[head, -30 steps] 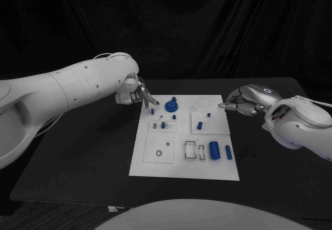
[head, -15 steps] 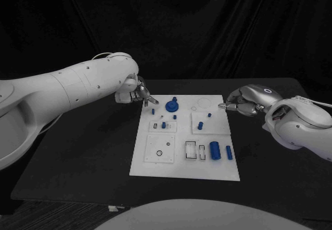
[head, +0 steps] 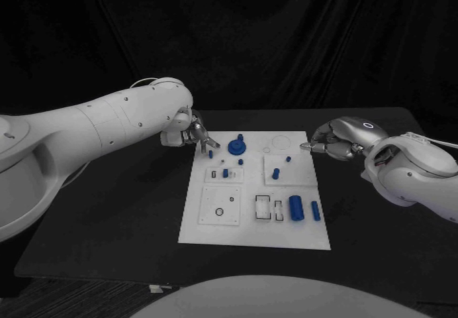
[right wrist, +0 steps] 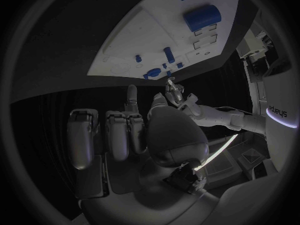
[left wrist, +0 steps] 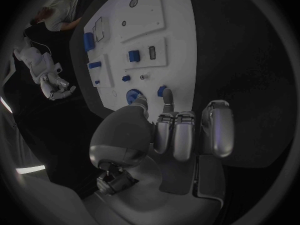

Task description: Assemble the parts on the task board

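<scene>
Black cloth hangs behind a black table [head: 114, 218], and from the head view the white task board [head: 256, 228] lies in its middle with blue parts spread over it: a round gear-like piece [head: 237, 146] near the far edge, a thick cylinder [head: 296, 207] and a slimmer peg [head: 315, 211] toward the near right. At the board's far left corner the left hand [head: 191, 134] hangs with a fingertip close to a small blue peg [head: 210, 154], probably lining up a pick; whether it touches is unclear. Off the far right edge, the right hand [head: 329, 144] waits, fingers loosely bent around nothing, seemingly kept clear of the board. From the left wrist view, the left hand [left wrist: 178, 130] holds nothing, fingers loosely bent, 1 fingertip [left wrist: 167, 96] just beside that peg [left wrist: 160, 90], the gear-like piece [left wrist: 133, 96] close alongside and likely to crowd a grasp. From the right wrist view, the right hand [right wrist: 125, 130] is loosely bent and empty, the board [right wrist: 134, 40] well beyond its fingertips.
</scene>
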